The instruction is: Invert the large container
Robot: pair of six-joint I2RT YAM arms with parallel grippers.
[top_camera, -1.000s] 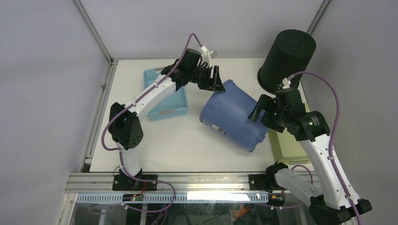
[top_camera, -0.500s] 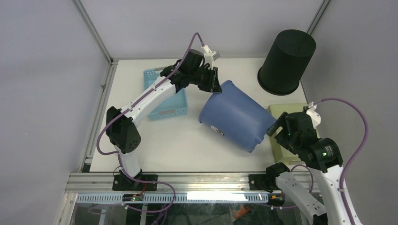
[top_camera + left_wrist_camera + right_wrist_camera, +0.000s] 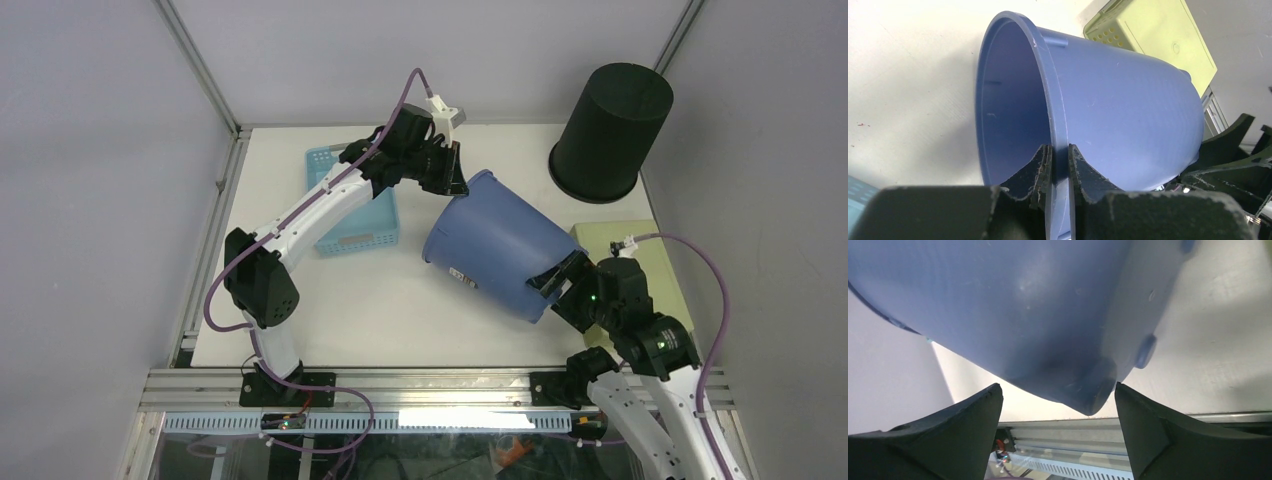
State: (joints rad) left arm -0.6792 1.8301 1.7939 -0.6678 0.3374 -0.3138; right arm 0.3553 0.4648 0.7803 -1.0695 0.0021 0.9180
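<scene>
Pinching the blue bucket [image 3: 500, 245] by its rim: left gripper [image 3: 1058, 150], one finger inside the mouth, one outside. Bucket lies tilted on its side on the white table [image 3: 370, 300], running away from those fingers. Right gripper [image 3: 1057, 387] spread wide, base corner just ahead between its fingers; contact unclear.

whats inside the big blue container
In the left wrist view, the blue container shows only bare inner wall, plus one finger of the left gripper pinching its rim. Its bottom is hidden behind the near wall, so anything there can't be seen.
</scene>
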